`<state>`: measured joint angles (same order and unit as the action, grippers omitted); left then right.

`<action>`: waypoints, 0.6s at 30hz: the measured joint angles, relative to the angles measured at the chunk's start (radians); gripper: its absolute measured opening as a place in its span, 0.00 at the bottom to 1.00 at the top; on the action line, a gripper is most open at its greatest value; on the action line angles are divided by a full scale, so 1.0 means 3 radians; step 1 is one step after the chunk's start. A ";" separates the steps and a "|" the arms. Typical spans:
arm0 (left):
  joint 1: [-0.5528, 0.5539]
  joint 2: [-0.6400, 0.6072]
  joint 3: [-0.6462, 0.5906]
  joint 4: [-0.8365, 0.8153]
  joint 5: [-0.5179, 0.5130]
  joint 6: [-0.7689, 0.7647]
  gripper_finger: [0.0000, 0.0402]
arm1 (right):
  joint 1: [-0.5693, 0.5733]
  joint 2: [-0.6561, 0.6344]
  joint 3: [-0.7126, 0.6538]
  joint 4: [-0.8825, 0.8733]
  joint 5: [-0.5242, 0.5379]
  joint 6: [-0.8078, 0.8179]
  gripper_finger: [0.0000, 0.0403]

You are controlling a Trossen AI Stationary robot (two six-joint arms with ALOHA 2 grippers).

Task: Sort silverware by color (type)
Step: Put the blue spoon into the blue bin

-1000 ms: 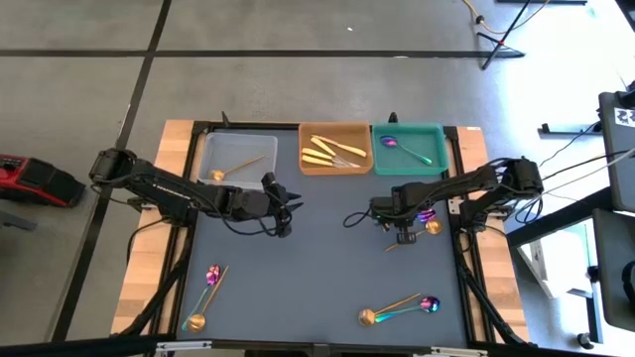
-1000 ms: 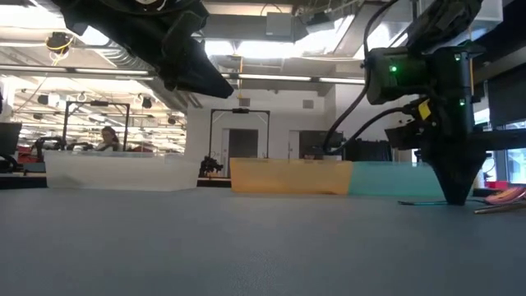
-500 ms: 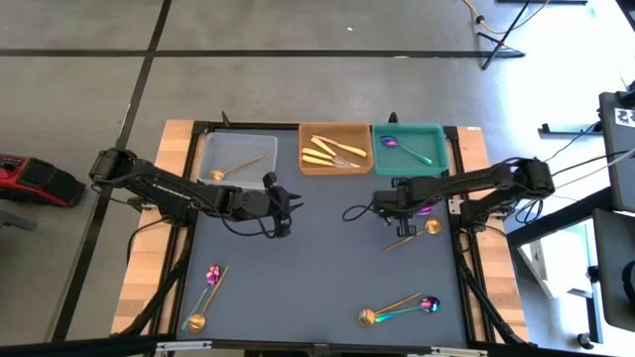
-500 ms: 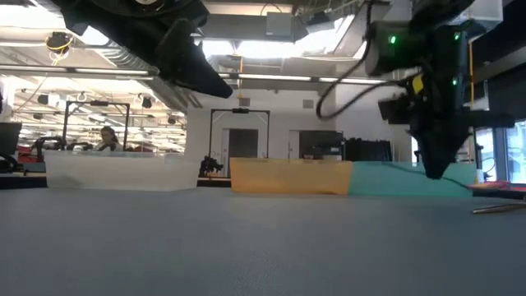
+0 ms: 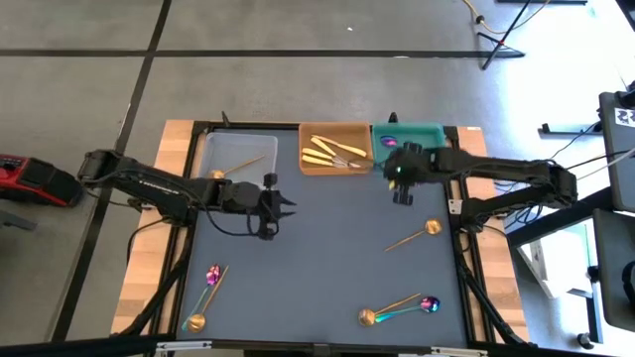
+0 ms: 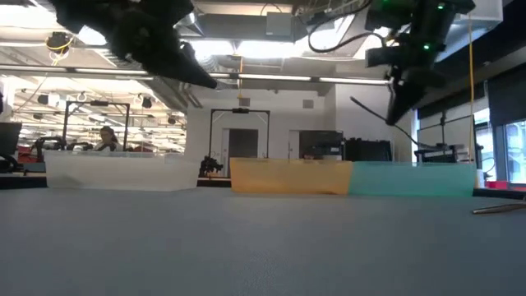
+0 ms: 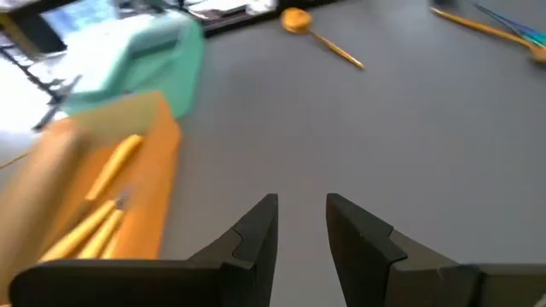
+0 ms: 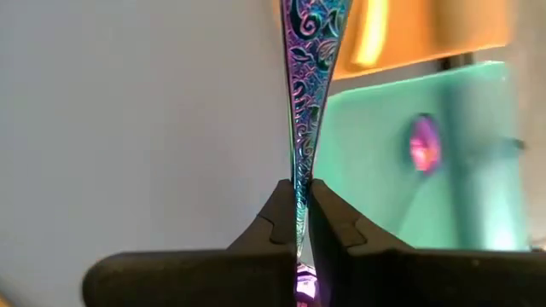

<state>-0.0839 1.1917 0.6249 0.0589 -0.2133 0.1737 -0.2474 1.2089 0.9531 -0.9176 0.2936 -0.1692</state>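
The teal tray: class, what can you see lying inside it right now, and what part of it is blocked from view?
Inside the teal tray, the right wrist view shows one iridescent spoon. From above, the right gripper, shut on another iridescent spoon, covers the tray's near-right and middle part.

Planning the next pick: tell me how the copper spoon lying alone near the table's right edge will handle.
The copper spoon looks thin and metal: probably stiff and light. Lying flat, it may slide under the fingers. Its round bowl could make it pivot if pushed.

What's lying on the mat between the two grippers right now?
Nothing: in the high view the mat between the left gripper and the right gripper, shut on an iridescent spoon, is bare.
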 joint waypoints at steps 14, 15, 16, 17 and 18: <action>0.0427 -0.0669 -0.0435 0.0039 0.0071 0.0135 0.24 | -0.1243 0.0036 0.0011 0.0697 -0.0098 -0.0588 0.01; 0.0429 -0.0681 -0.0442 0.0027 0.0071 0.0129 0.24 | -0.1320 0.0047 -0.0018 0.0759 -0.0169 -0.0590 0.01; 0.0429 -0.0685 -0.0442 0.0030 0.0071 0.0127 0.24 | -0.1389 0.0062 -0.0042 0.0800 -0.0216 -0.0593 0.01; 0.0429 -0.0685 -0.0442 0.0047 0.0071 0.0126 0.24 | -0.1458 0.0076 -0.0077 0.0847 -0.0261 -0.0600 0.01; 0.0429 -0.0685 -0.0442 0.0046 0.0071 0.0126 0.24 | -0.1514 0.0098 -0.0106 0.0876 -0.0281 -0.0626 0.01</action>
<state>0.0448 0.9863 0.4923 0.0727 -0.1921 0.2115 -0.7015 1.2383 0.9214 -0.6548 0.2094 -0.3571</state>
